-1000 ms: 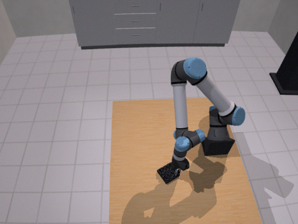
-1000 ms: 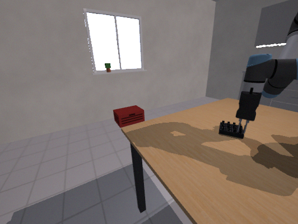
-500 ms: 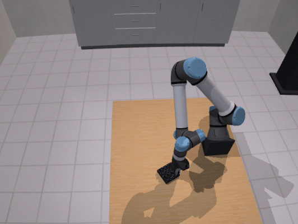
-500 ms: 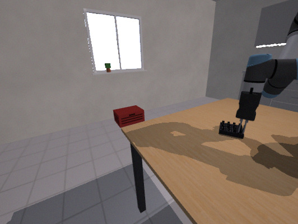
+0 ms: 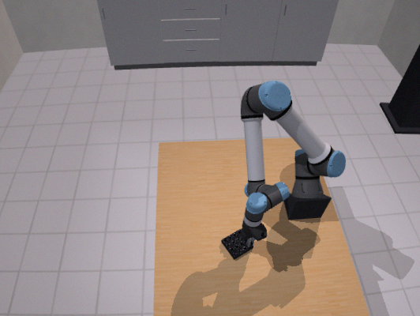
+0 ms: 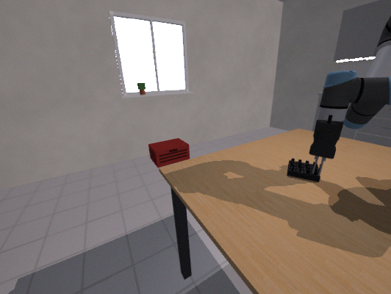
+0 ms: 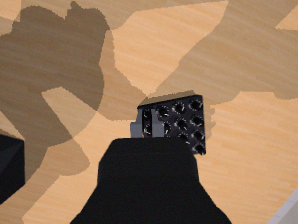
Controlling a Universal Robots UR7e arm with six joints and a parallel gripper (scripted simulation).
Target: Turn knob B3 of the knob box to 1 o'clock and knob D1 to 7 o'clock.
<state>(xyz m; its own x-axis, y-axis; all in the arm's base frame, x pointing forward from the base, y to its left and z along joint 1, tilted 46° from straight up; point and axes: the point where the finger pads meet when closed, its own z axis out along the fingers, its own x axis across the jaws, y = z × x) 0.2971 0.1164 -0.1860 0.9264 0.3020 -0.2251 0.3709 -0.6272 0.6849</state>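
Well, the black knob box point(image 5: 236, 242) point(image 6: 302, 178) point(image 7: 190, 113) sits on the wooden table point(image 5: 193, 189) point(image 6: 331, 235) point(image 7: 245, 175), right under the pincer point(image 5: 249, 242) point(image 6: 317, 172) point(image 7: 146, 115). Its two fingers are a little apart over one side row; I can't tell if they pinch a knob.

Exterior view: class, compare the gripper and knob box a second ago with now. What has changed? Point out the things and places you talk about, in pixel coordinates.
The gripper point(image 5: 249, 242) point(image 6: 317, 172) point(image 7: 146, 115) seems to have drawn its fingers closer together at the box's edge; whether they grip a knob is unclear. The arm point(image 5: 254, 150) point(image 6: 339, 92) and knob box point(image 5: 234, 243) point(image 6: 303, 178) point(image 7: 171, 112) show no visible shift.
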